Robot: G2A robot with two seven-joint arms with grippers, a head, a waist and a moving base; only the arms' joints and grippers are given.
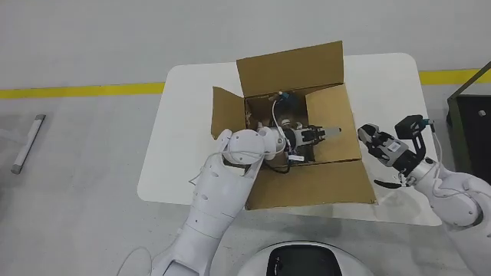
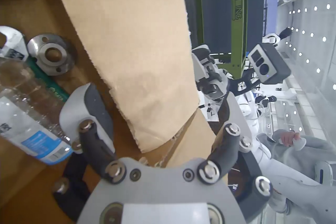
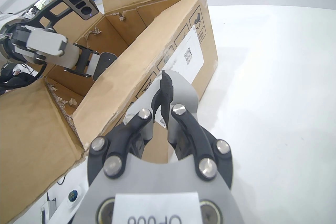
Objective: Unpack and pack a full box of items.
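An open cardboard box (image 1: 307, 185) stands on the white table (image 1: 180, 153). My left gripper (image 1: 322, 133) hangs inside it at the right-hand side, open, with the box's side flap (image 2: 131, 38) standing between its fingers (image 2: 90, 101). Below it in the box lie a clear plastic bottle (image 2: 23, 114) with a blue and white label, a round metal flange (image 2: 52, 54) and a green item (image 2: 51, 86) under them. My right gripper (image 3: 164, 93) is shut on nothing, just outside the box's right wall (image 3: 157, 46), above the table; in the top view the right gripper (image 1: 367, 134) is beside that flap.
A green-framed cart (image 1: 469, 126) stands just off the table's right edge. Bare table lies to the right of the box (image 3: 262, 78) and to its left. The back flap (image 1: 290, 67) stands upright. A yellow floor line (image 1: 77, 90) runs behind the table.
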